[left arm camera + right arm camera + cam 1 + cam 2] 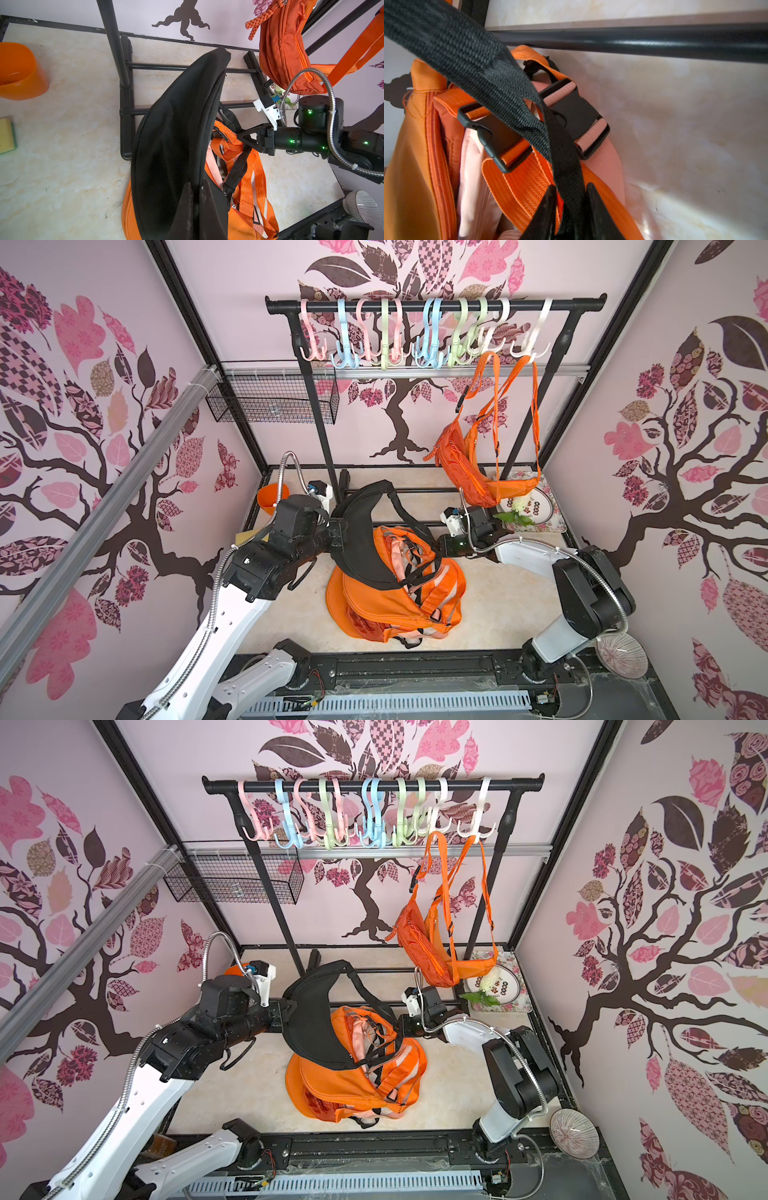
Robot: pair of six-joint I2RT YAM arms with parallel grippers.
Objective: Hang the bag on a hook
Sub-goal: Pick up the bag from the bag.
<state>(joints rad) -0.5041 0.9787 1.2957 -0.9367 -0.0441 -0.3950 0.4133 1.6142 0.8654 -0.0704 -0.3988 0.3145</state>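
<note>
The matt black cloth bag (365,547) has a coarse black woven webbing strap (477,68); the orange nylon bag (280,52) shows a faint sheen, and the black plastic buckle (500,135) is smooth. The pastel plastic hooks (344,349) look glossy, the black metal rail (528,304) semi-gloss, and the marble-patterned tabletop (507,593) smooth.

Jaws of left gripper (195,185) pinched shut on black bag (172,135); it drapes over orange bags (247,187) on tabletop (62,145). right gripper (242,138) meets black strap (239,166). Orange cup (18,70), sponge (6,135) well apart.

Bright, even light; soft shadows — edges bend, fisheye-like.
</note>
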